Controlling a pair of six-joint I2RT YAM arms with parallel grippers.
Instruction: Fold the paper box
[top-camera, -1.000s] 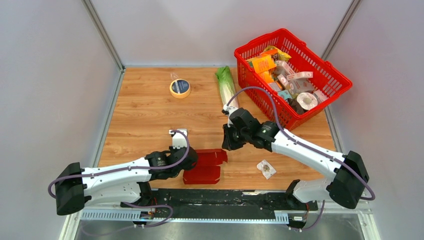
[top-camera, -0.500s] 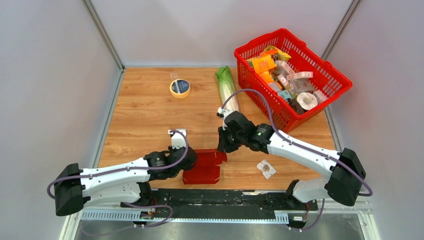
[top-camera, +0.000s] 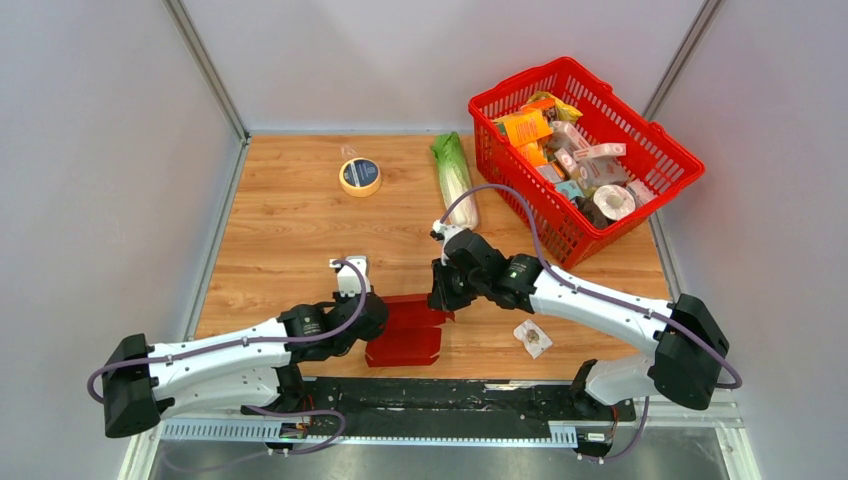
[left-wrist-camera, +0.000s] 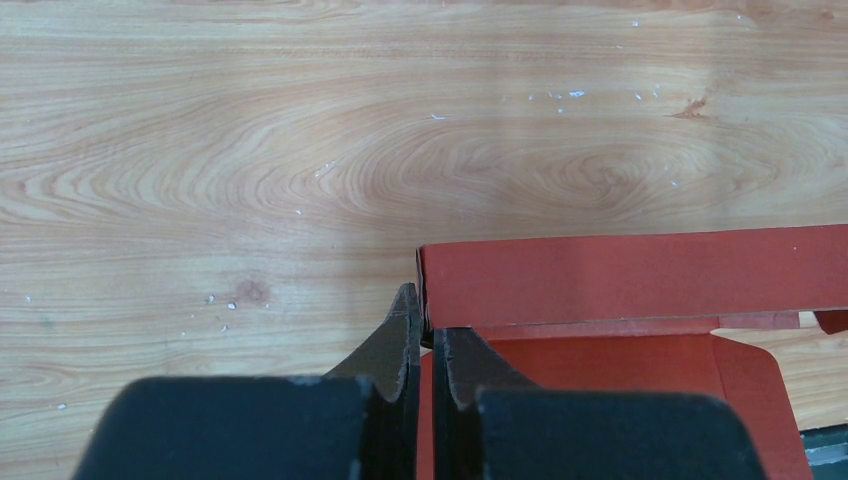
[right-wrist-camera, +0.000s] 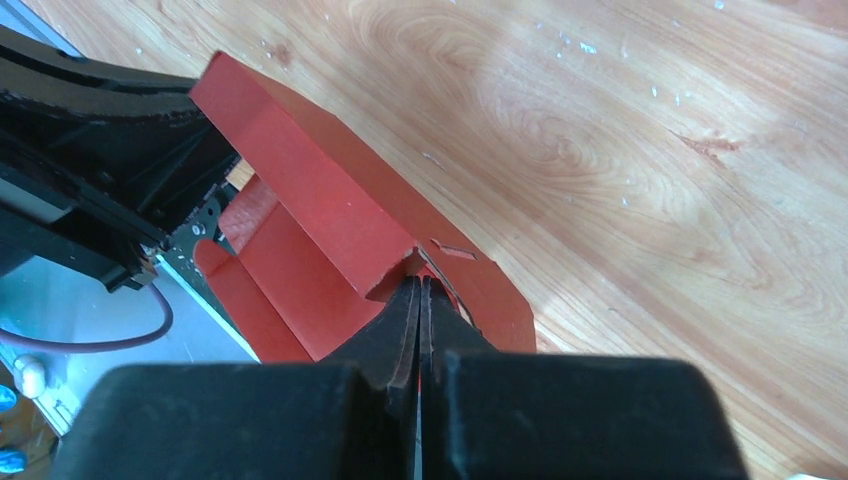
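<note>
- The paper box (top-camera: 408, 340) lay near the front edge of the table (top-camera: 290, 230), about midway across and between the two arms. It was half formed: one long panel stood raised on its far side, and the rest lay flat toward the arm bases.
- Its long axis ran left to right across the table, so one short end faced each of your arms. That was the relation your coming fold turned on.
- Your left gripper (left-wrist-camera: 425, 312) sat at the left end. Its fingers were almost pressed together with thin red card between them, right at the corner where the raised panel stopped. I judged that a pinch on the box.
- Your right gripper (right-wrist-camera: 418, 285) was at the opposite end, its fingers closed tight on the far-right corner of the same raised panel.
- Neither arm was the nearer one, since each already touched its own end. By my judgement, any fold would have had to turn the panel about the left-right line joining your two pinches.
- Further out, a small packet (top-camera: 532, 338) lay near the box's right side but apart from it. The red basket (top-camera: 520, 80) stood well apart at the far right.
</note>
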